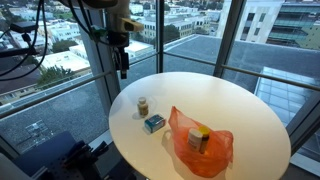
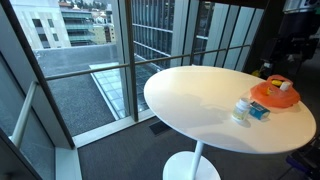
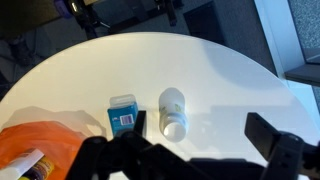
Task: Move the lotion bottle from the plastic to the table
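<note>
The lotion bottle (image 1: 203,139) lies on the orange plastic bag (image 1: 186,128) at the near side of the round white table (image 1: 230,100). Both also show in an exterior view, the bottle (image 2: 284,86) on the plastic (image 2: 268,96), and at the lower left corner of the wrist view, the plastic (image 3: 45,140) with the bottle's end (image 3: 30,166) partly cut off. My gripper (image 1: 123,68) hangs high above the table's edge, away from the bag. In the wrist view its jaws (image 3: 202,132) are open and empty over bare tabletop.
A small white bottle (image 3: 173,112) stands upright beside a blue box (image 3: 122,114); both show in both exterior views, the bottle (image 1: 142,105) and box (image 1: 153,123). Tall windows and a railing surround the table. A tangle of cables (image 1: 25,45) hangs beside the arm.
</note>
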Robot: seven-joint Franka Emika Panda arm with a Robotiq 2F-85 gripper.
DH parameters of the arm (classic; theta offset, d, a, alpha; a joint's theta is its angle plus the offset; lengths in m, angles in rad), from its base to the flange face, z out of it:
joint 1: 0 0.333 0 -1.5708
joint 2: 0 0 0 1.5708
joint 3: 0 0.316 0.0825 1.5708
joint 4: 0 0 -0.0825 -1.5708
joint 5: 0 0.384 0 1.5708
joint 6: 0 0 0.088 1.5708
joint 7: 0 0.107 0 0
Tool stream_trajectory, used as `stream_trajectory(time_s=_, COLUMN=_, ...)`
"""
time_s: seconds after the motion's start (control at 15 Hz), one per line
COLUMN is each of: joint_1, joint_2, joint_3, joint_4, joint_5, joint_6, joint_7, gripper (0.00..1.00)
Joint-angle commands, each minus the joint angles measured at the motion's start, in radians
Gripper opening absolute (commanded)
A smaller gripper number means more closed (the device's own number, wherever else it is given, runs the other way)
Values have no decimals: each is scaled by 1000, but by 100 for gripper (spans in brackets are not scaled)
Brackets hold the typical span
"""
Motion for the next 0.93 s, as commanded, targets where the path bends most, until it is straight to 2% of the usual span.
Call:
stream_trajectory(time_s=0.0, joint_1=-30, joint_2=58, joint_3=-33, joint_4=53, joint_5=-52, joint_6=24, joint_7=48, gripper=100)
stream_trajectory(time_s=0.53, joint_1=-79, joint_2=149, joint_3=-140, joint_4=95, joint_5=-87, joint_6=110, joint_7=-26, gripper=100)
stream_trajectory(time_s=0.87, joint_1=-96, joint_2=207, joint_3=-192, joint_4=148, joint_5=-118, joint_6=89, joint_7=-125, gripper=100)
